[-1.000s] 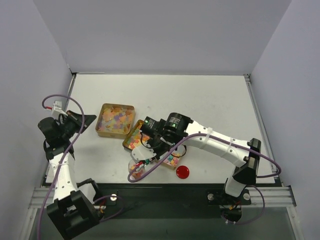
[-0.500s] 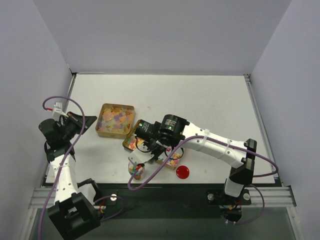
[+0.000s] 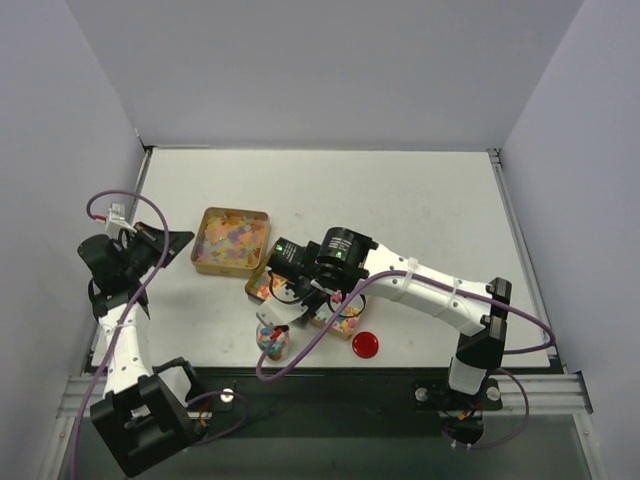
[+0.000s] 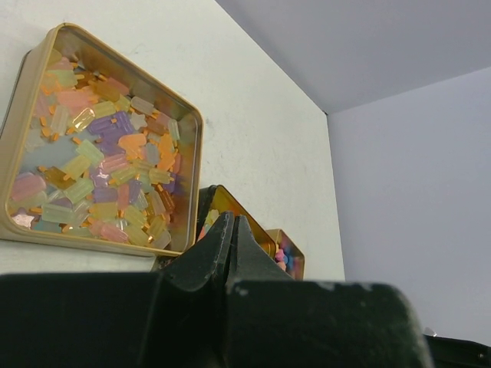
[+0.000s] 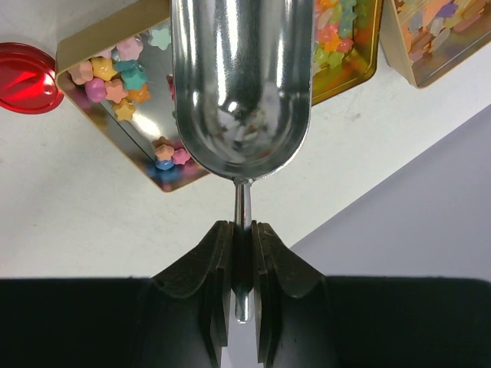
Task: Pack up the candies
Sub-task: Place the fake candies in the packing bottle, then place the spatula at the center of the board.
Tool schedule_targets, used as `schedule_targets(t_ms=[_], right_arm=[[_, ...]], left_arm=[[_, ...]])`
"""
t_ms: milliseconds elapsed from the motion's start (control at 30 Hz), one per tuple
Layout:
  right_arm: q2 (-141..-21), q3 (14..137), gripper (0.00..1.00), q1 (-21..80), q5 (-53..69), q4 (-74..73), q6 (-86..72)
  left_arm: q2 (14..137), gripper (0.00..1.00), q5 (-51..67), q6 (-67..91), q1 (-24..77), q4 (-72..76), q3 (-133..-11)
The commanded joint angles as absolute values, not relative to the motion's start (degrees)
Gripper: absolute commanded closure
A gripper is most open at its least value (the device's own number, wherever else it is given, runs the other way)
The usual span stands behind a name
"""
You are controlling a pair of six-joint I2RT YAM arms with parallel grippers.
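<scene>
Top external view: the candies [image 3: 232,238] fill three gold tins [image 3: 228,272] near or left of the table's [image 3: 420,200] centre and one jar [image 3: 272,341] by its near edge beside one red lid [image 3: 366,344], while the right gripper [image 5: 242,230], clamped on one scoop [image 5: 242,84], screens the nearer two and the left gripper [image 4: 232,226] is closed on nothing.

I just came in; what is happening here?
The right claw is shut on the handle of a shiny metal scoop, near a gold tin of small star-shaped candies. A small clear jar holding some candies stands close by, with a flat red round lid. The left claw is shut, holding nothing.
</scene>
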State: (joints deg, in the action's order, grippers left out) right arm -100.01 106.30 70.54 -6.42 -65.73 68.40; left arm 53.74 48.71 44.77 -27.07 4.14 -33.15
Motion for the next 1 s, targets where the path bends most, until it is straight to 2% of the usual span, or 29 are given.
schedule_targets(t_ms=[0,100,133,200,267,300,333,467,533,733,967], right_arm=[[-98.17,107.58,1.0,68.65,-7.82,-68.29,65.75],[-97.48,106.71,1.0,64.35,-5.03,-66.8,58.65],[-97.12,106.18,1.0,61.81,-3.27,-66.1,51.84],[-95.29,103.55,1.0,53.03,1.37,-61.72,44.25],[-93.79,98.11,1.0,46.61,3.77,-56.03,33.73],[-92.65,96.26,1.0,39.62,4.91,-54.42,30.79],[-92.11,92.06,1.0,36.59,5.18,-52.66,28.15],[-91.23,83.61,1.0,20.59,6.94,-45.37,15.23],[-92.72,81.84,1.0,13.32,7.38,-44.48,10.73],[-96.15,77.0,1.0,8.35,7.56,-38.07,10.73],[-101.86,76.64,1.0,7.21,5.8,-35.42,8.97]], left_arm=[[57.3,0.97,50.27,44.56,-26.72,7.56,-37.53],[60.19,0.97,50.36,45.35,-26.28,7.82,-39.28],[60.73,0.97,50.27,45.35,-25.67,7.82,-40.07],[61.78,0.94,50.19,45.26,-25.05,7.3,-41.13],[63.63,0.84,50.18,43.6,-23.3,5.2,-43.05],[64.85,0.81,50.19,40.98,-22.68,3.97,-43.85],[65.47,0.71,49.92,39.57,-21.89,2.21,-44.81],[67.5,0.56,49.05,31.22,-17.94,-9.54,-49.12],[68.46,0.53,48.78,25.6,-17.06,-13.86,-51.58],[67.85,0.44,49.3,8.28,-14.15,-31.88,-55.19],[68.29,0.43,45.72,-5.35,-7.3,-38.32,-55.37]])
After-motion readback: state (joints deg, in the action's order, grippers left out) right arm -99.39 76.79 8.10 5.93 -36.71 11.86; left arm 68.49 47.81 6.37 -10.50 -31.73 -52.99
